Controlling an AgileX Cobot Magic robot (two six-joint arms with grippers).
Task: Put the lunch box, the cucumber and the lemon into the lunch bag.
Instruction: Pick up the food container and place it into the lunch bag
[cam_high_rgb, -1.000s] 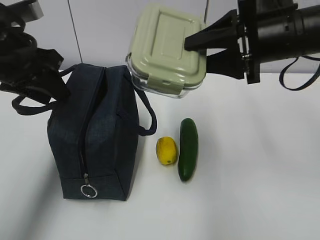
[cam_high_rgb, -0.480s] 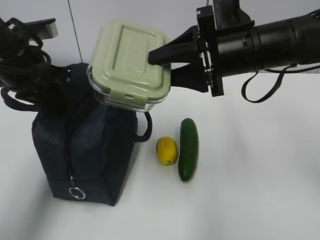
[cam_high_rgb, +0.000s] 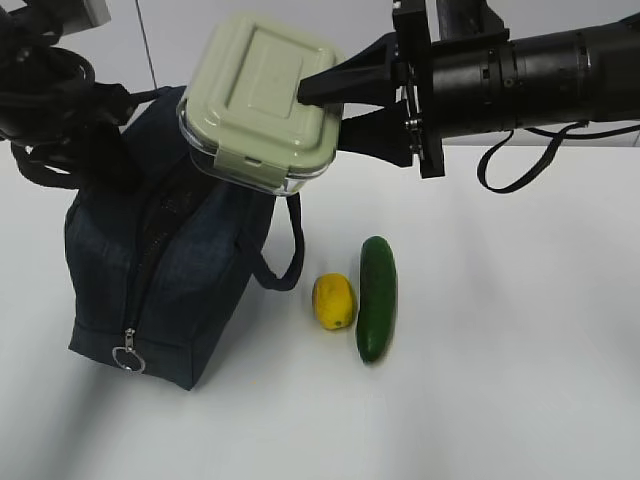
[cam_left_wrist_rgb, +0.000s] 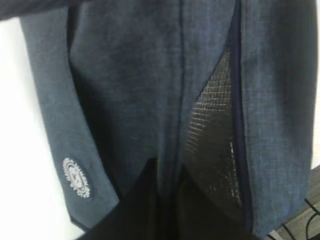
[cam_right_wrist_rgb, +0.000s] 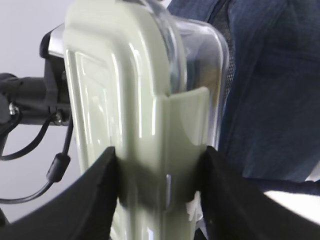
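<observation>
- Far left, the left gripper (cam_left_wrist_rgb: 167, 200) is pinched tight on the navy fabric at the top of the lunch bag (cam_high_rgb: 190, 270), beside the zipper
- The bag sits tilted on the white table (cam_high_rgb: 500, 380), its ring pull (cam_high_rgb: 127, 357) at the near end; the seam gapes and shows silvery lining (cam_left_wrist_rgb: 212, 145)
- Above the bag's far end hangs the lunch box (cam_high_rgb: 262, 100), green lid facing the camera, clamped at one edge by the right gripper (cam_high_rgb: 325, 105)
- Right of the bag lies the lemon (cam_high_rgb: 334, 301), with the cucumber (cam_high_rgb: 377, 297) just beside it
</observation>
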